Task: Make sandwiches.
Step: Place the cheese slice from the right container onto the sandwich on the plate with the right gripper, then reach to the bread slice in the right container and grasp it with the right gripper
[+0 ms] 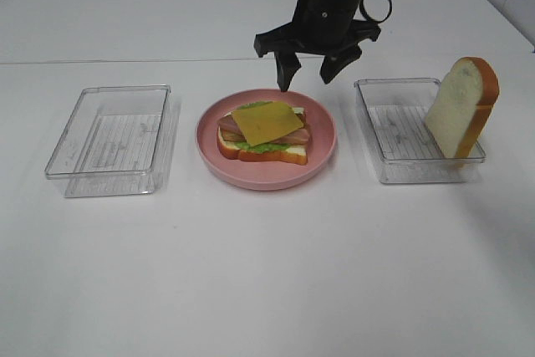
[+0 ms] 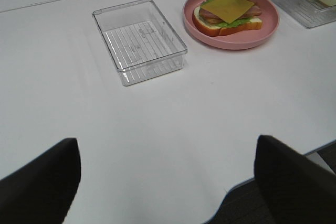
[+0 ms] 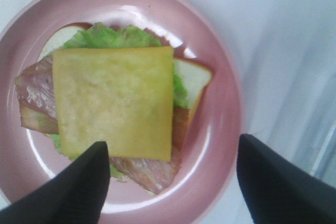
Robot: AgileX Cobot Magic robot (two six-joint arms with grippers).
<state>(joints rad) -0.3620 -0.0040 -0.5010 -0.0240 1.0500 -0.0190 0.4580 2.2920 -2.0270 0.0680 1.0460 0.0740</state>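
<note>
Bright even overhead light, soft shadows, right wrist view blurred

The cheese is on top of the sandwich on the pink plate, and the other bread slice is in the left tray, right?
Not quite. The bread slice leans in the right tray, as the exterior high view shows. The cheese does top the sandwich on the pink plate.

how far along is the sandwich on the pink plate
Mostly built: on the pink plate sit a bottom bread slice, lettuce, bacon and the cheese on top. Nothing is in hand; the right pincer hangs open above the plate and holds nothing. Left to do: the top bread slice still leans in the right tray.
</note>
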